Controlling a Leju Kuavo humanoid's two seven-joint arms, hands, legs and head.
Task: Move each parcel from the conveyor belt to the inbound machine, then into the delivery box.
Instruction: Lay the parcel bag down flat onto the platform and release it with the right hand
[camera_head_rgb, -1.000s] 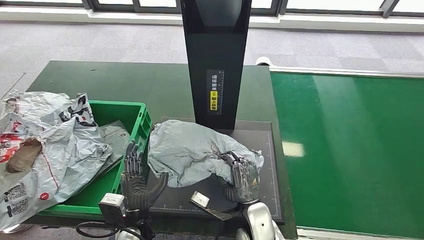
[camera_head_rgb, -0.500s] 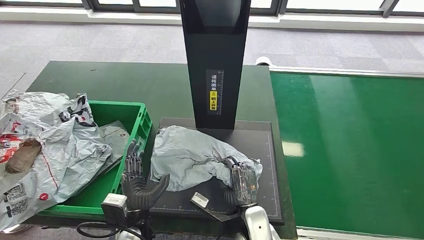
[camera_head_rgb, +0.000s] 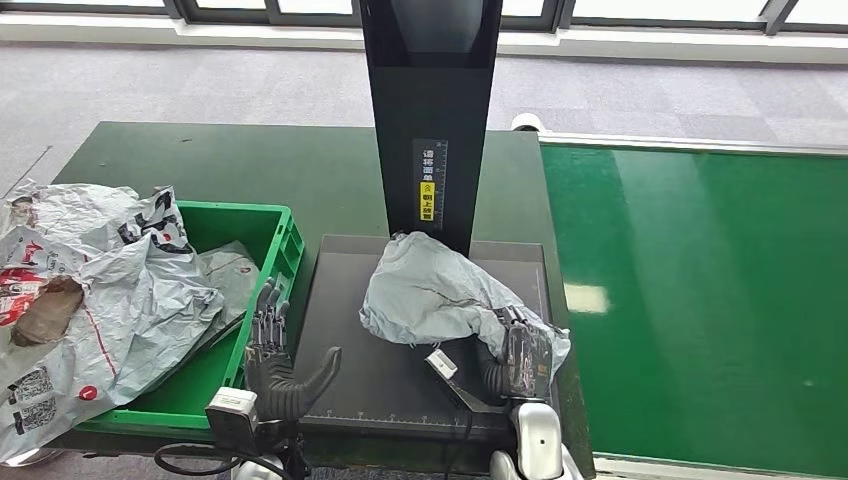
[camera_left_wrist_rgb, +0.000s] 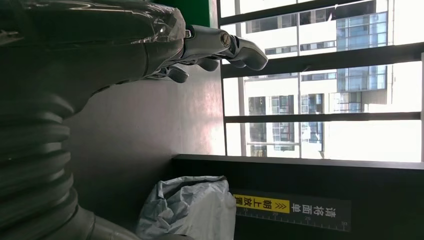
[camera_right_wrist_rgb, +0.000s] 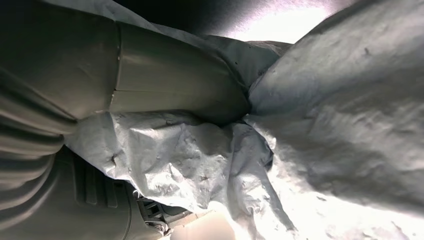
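Note:
A crumpled grey parcel bag (camera_head_rgb: 440, 293) lies on the black platform of the inbound machine (camera_head_rgb: 350, 330), against the foot of its black column (camera_head_rgb: 430, 110). My right hand (camera_head_rgb: 520, 360) grips the bag's near right edge; the grey film wraps round my thumb (camera_right_wrist_rgb: 175, 90) in the right wrist view. The same bag (camera_left_wrist_rgb: 190, 212) appears in the left wrist view below the column's yellow label. My left hand (camera_head_rgb: 275, 365) hovers open at the platform's near left corner, fingers spread, holding nothing. The green conveyor belt (camera_head_rgb: 700, 300) to the right carries no parcel.
A green delivery box (camera_head_rgb: 265, 240) stands left of the platform with several grey parcel bags (camera_head_rgb: 100, 290) spilling over its left side. The dark green table (camera_head_rgb: 250, 165) stretches behind it. A white camera block sits on a black bracket near my right hand.
My right hand has dragged the grey bag rightward a little way across the platform. My left hand has stayed put, open.

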